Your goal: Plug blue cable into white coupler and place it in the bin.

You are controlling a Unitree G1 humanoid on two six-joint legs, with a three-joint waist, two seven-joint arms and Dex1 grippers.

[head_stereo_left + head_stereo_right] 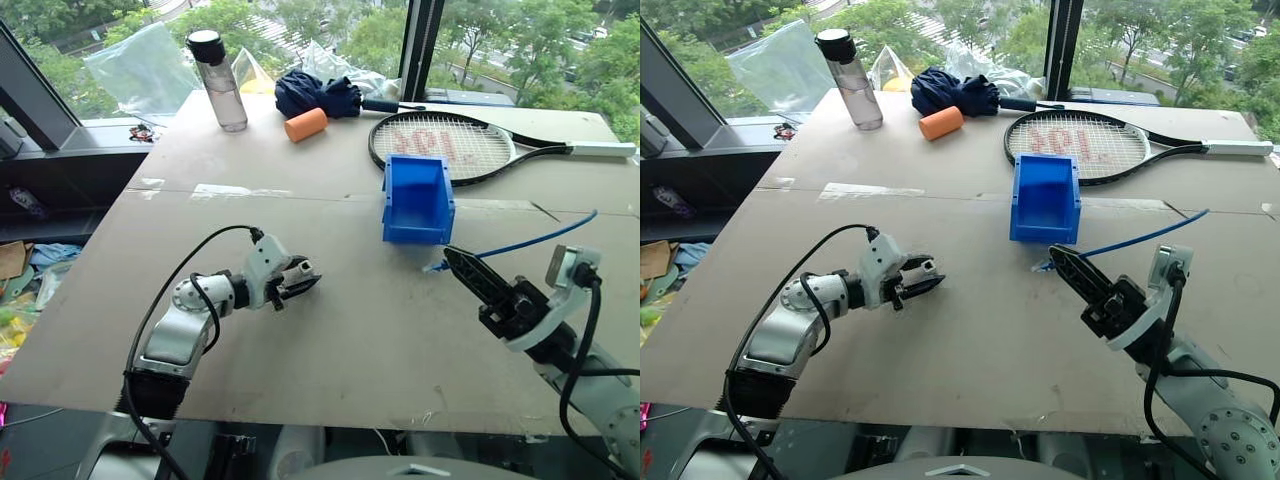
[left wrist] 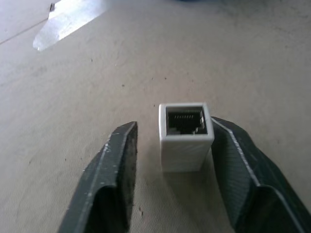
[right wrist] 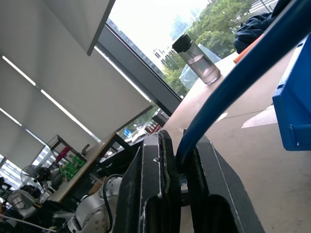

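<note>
The white coupler lies on the tabletop between the fingers of my left gripper. Its dark socket faces toward the wrist. One finger touches its side and a gap separates it from the other, so this gripper is open around it. To the right, my right gripper is shut on the blue cable near its plug end. The cable trails back to the right over the table and shows pinched between the fingers in the right wrist view. The blue bin stands just behind the right gripper's tip.
At the back of the table lie a tennis racket, an orange cylinder, a dark blue bundle and a water bottle. The table's front edge runs beneath both arms.
</note>
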